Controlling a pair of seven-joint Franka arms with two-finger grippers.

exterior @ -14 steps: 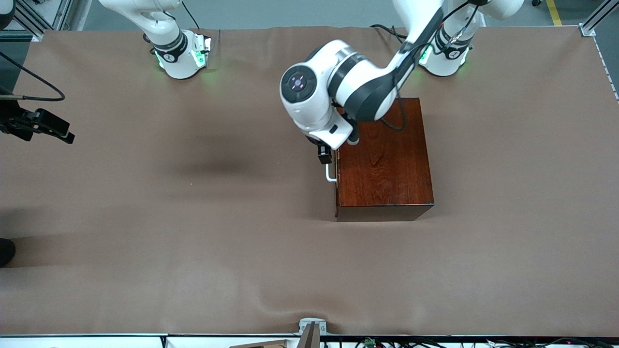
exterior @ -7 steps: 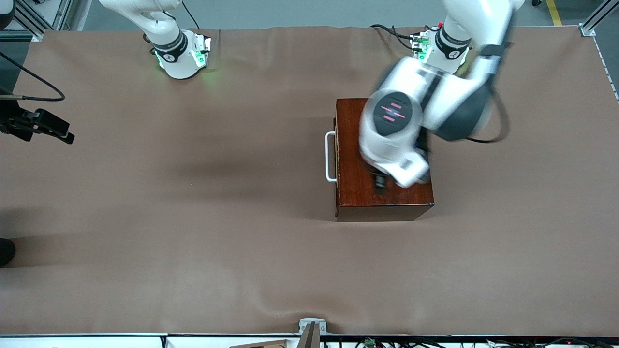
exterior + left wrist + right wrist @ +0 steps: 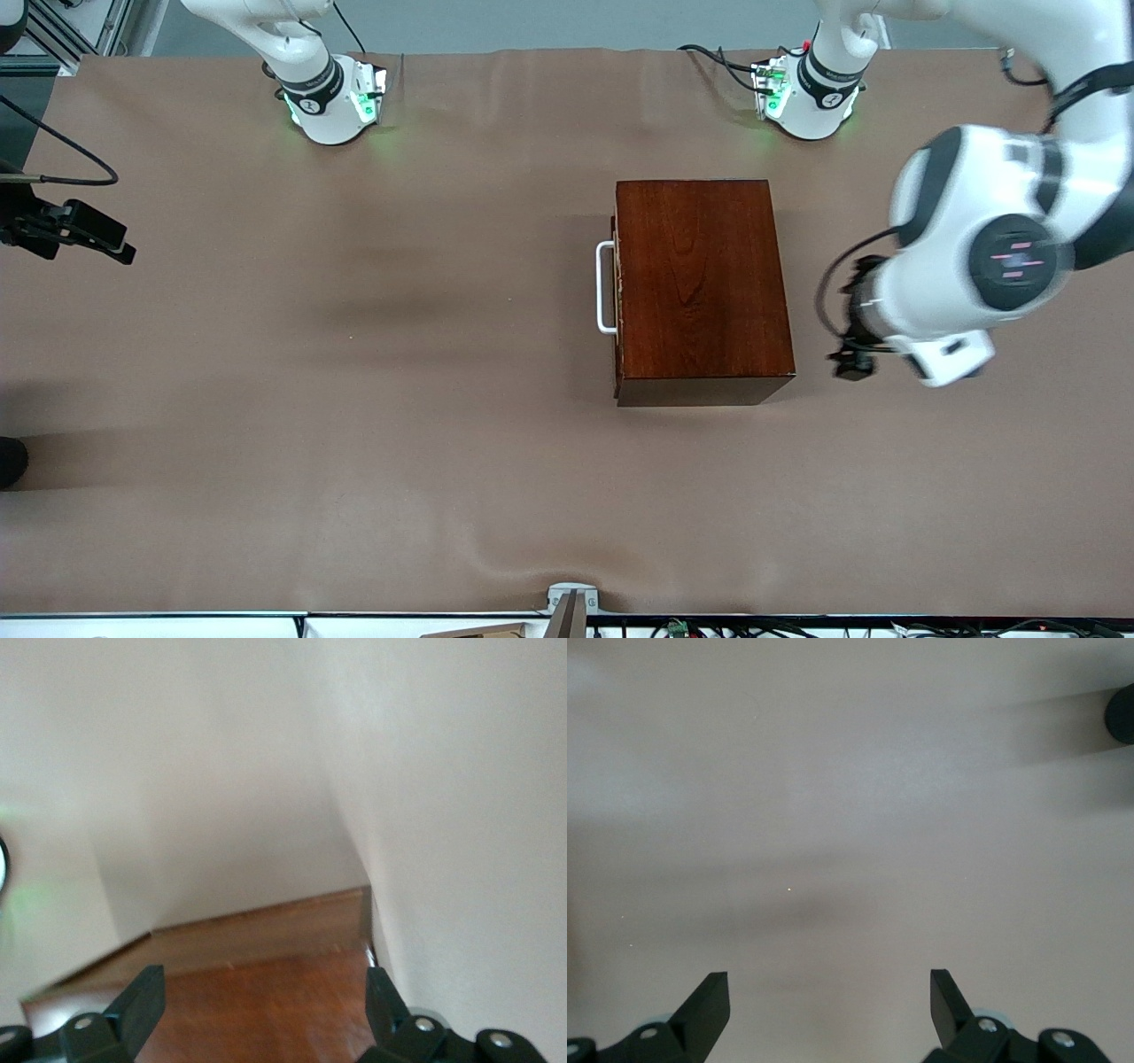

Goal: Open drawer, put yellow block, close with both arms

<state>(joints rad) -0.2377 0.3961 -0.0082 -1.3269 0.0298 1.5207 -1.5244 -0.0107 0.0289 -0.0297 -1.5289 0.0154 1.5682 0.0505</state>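
Note:
The dark reddish-brown box [image 3: 700,288] stands mid-table. Its drawer is pushed in, and only the white bar handle [image 3: 605,288] shows on the side toward the right arm's end. My left gripper [image 3: 855,363] is over the cloth beside the box, toward the left arm's end. In the left wrist view it [image 3: 263,992] is open and empty, with the box's wood [image 3: 257,992] beneath it. My right gripper [image 3: 828,992] is open and empty over bare cloth, and its black hand [image 3: 97,239] waits at the table's right-arm end. The yellow block is out of view.
Brown cloth [image 3: 354,399] covers the table, with slight wrinkles near the box. The arm bases [image 3: 332,102] [image 3: 811,93] glow green along the table's edge farthest from the front camera. A dark object [image 3: 1121,713] shows at the edge of the right wrist view.
My left arm has swung away from the drawer handle, across the top of the box, to the left arm's end of the table. The drawer stays shut. The right arm has not moved.

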